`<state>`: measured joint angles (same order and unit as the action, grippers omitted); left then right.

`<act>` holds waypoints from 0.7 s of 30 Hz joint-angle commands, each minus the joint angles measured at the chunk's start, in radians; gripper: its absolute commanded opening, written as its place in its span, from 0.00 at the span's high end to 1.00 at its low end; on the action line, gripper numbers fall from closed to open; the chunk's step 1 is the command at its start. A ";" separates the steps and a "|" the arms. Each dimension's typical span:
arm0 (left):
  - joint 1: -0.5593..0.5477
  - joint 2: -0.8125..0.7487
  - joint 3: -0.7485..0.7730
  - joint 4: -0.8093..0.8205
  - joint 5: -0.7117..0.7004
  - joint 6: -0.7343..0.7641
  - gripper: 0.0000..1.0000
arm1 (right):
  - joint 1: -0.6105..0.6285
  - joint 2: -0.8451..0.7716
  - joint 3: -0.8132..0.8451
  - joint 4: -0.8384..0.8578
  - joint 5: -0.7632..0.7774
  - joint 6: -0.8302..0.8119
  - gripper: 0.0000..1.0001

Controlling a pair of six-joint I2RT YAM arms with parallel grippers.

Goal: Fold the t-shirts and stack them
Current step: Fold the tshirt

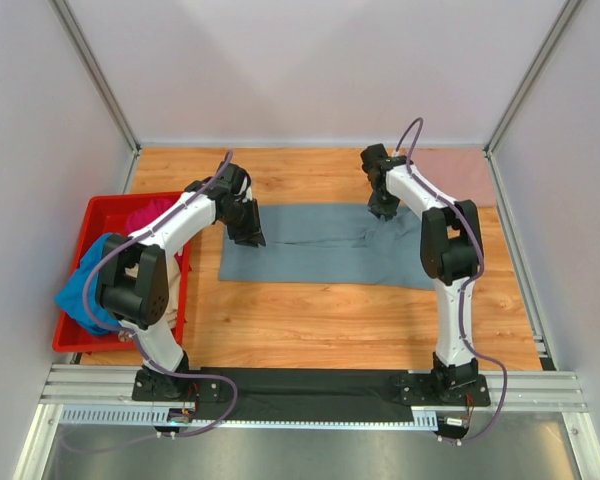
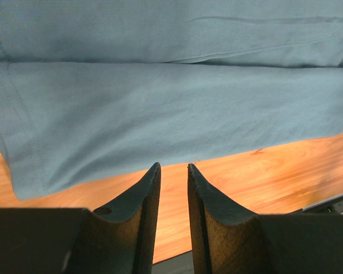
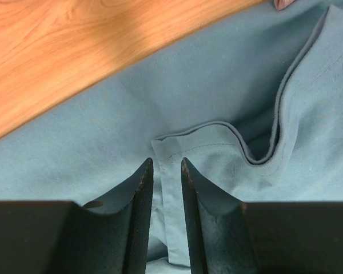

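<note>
The slate grey-blue t-shirt lies mid-worktop with its long sides folded in. The left gripper hovers at its left end, jaws slightly apart and empty. The right gripper (above a folded-in sleeve) is narrowly parted too, clasping nothing.

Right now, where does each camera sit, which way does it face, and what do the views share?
Top external: above and behind the arm bases, facing down on the wooden table; both arms show.
Left wrist: on the left arm, facing the folded edge of the slate grey-blue t-shirt; left gripper shows, open, empty.
Right wrist: on the right arm, facing down on that shirt's folded-in sleeve; right gripper shows, open over cloth.
Shared: all three see the t-shirt and table.
</note>
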<state>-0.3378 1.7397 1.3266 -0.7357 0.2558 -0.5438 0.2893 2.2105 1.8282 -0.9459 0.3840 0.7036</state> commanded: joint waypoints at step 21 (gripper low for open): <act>0.008 -0.014 0.033 -0.010 -0.006 0.016 0.68 | 0.004 -0.005 0.040 0.025 0.021 -0.019 1.00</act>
<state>-0.3351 1.7397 1.3270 -0.7376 0.2512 -0.5404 0.2893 2.2417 1.8488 -0.9447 0.3874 0.6968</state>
